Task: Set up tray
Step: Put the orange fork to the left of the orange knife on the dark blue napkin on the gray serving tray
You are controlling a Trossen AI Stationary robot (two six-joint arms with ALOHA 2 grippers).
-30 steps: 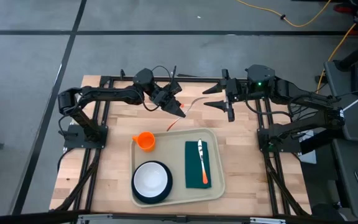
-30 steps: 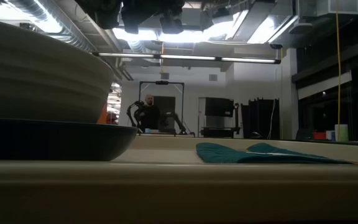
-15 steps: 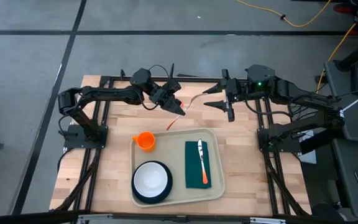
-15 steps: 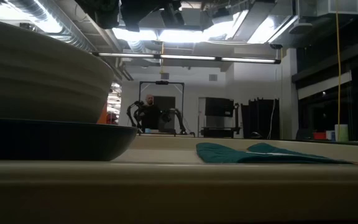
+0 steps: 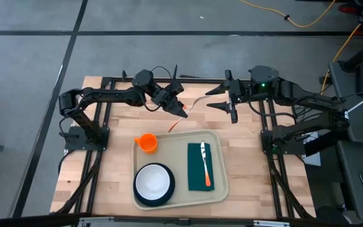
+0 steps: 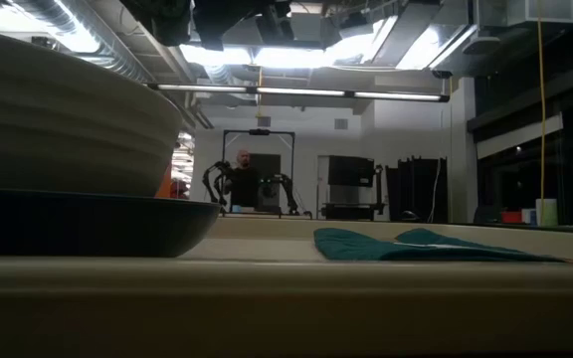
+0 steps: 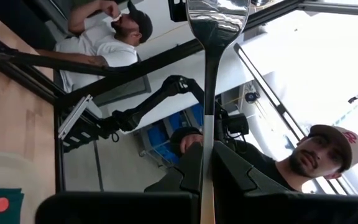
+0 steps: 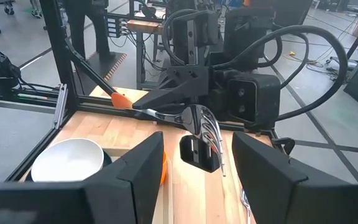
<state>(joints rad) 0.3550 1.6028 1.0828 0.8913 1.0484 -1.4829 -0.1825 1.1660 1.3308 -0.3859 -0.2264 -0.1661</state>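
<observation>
High view — tray (image 5: 222, 165) near the desk's (image 5: 115, 161) front edge, carrying bowl (image 5: 154, 180), napkin (image 5: 200, 165) and knife (image 5: 203, 162); cup (image 5: 147, 142) at its corner. Left gripper (image 5: 183, 113) pinches a fork (image 5: 194, 103); right gripper (image 5: 221, 99) spread, empty, opposite.

Low view — tray rim (image 6: 286, 298) fills foreground.

Wrist views — fork head (image 7: 216, 18) upright; right fingers (image 8: 138, 171) apart.

Handling, judged: tray stiff, light, smooth — grasp the rim.

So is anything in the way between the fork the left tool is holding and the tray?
Nothing visible. The left tool holds the fork above bare table just beyond the tray. The open right tool waits farther off.
</observation>
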